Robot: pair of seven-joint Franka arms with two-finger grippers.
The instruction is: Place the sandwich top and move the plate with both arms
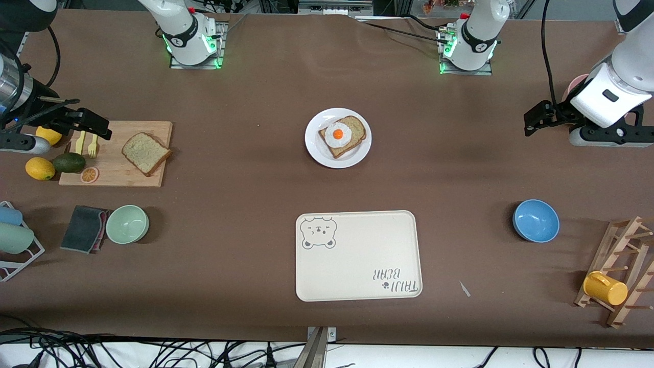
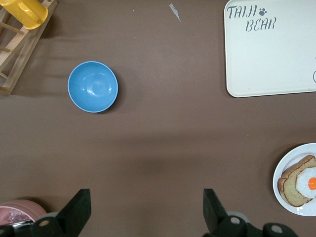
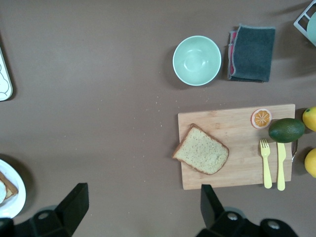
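Both grippers' fingers [image 3: 74, 207] spread, empty; sandwich top [image 1: 146, 153] on cutting board [image 1: 158, 130], ungrasped.

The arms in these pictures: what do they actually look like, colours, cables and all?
Both arms are white, rounded jointed tubes with black bands, on bases glowing green, trailed by black cables. The left end effector and the right end effector are black, each with two flat fingers. The right arm also shows a silvery metal section.
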